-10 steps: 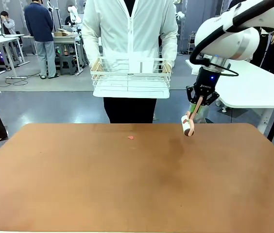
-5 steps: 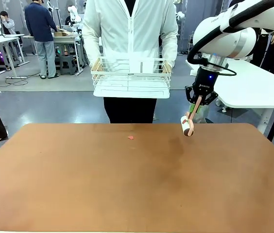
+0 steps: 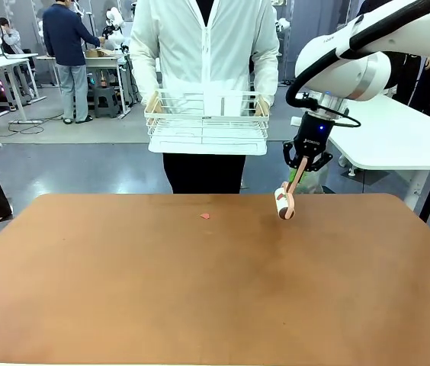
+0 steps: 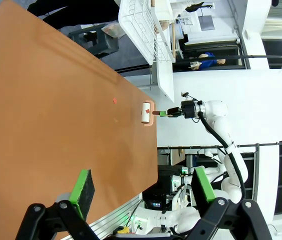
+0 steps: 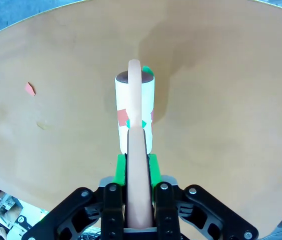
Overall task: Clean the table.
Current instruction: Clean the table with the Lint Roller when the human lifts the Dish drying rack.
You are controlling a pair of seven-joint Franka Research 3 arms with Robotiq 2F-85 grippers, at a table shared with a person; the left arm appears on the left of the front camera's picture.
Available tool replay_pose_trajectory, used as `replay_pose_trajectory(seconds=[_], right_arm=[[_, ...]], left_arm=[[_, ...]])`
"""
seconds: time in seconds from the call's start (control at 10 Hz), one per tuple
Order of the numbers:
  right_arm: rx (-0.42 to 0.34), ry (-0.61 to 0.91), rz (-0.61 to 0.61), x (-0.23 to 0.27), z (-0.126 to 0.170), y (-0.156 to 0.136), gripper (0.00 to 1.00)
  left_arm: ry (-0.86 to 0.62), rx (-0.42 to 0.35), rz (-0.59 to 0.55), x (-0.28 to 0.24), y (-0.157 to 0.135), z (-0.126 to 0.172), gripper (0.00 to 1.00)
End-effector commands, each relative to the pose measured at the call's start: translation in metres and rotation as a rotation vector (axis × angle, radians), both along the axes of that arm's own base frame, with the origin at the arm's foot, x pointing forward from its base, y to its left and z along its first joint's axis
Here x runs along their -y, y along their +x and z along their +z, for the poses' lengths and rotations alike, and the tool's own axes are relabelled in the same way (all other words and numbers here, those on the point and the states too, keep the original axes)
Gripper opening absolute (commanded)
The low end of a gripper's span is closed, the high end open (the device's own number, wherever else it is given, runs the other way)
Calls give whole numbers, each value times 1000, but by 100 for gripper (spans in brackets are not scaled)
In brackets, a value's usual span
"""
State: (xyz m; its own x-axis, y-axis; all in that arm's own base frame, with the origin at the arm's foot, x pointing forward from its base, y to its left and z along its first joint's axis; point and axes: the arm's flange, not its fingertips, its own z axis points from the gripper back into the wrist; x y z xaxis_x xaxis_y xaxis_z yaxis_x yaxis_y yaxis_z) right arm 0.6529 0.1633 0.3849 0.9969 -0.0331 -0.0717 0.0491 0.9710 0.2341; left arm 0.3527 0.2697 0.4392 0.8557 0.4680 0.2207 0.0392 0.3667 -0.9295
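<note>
The reddish-brown table point(image 3: 200, 290) has one small red scrap point(image 3: 205, 216) near its far edge. My right gripper point(image 3: 304, 160) is shut on the pink handle of a lint roller point(image 3: 285, 204). The white roll hangs low over the table's far right part, to the right of the scrap. I cannot tell whether the roll touches the top. In the right wrist view my right gripper point(image 5: 136, 167) clamps the handle, and the lint roller point(image 5: 134, 112) has red and green bits stuck to it. The red scrap point(image 5: 29, 89) lies to its left. My left gripper point(image 4: 143, 192) is open over the table's near side.
A person stands at the far side, holding a white wire rack point(image 3: 206, 122) above the table's edge. A white-topped table point(image 3: 398, 137) stands behind on the right. Other people work at benches far back on the left.
My right arm has moved a little to the left, carrying the lint roller toward the red scrap. The scrap and the person's rack have stayed in place.
</note>
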Motion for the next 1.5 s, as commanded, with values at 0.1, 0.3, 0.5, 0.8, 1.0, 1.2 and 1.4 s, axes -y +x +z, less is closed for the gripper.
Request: replay_pose_trajectory(seconds=[0.1, 0.3, 0.5, 0.8, 1.0, 1.2, 1.4], right_arm=[[-73, 77, -43, -26, -28, 19, 21], [-75, 79, -42, -27, -30, 19, 21], [-111, 91, -28, -46, -49, 23, 21], [-172, 125, -40, -58, -83, 26, 21], [-135, 126, -32, -72, -94, 10, 21], [-127, 157, -52, -109, -108, -5, 21], [-197, 217, -11, -181, -139, -7, 21]], left_arm=[[-30, 15, 7, -2, 0, 2, 100], [-30, 15, 7, -2, 0, 2, 100], [-30, 15, 7, -2, 0, 2, 100], [-30, 15, 7, -2, 0, 2, 100], [-30, 15, 7, -2, 0, 2, 100], [-30, 15, 7, -2, 0, 2, 100], [-30, 15, 7, -2, 0, 2, 100]])
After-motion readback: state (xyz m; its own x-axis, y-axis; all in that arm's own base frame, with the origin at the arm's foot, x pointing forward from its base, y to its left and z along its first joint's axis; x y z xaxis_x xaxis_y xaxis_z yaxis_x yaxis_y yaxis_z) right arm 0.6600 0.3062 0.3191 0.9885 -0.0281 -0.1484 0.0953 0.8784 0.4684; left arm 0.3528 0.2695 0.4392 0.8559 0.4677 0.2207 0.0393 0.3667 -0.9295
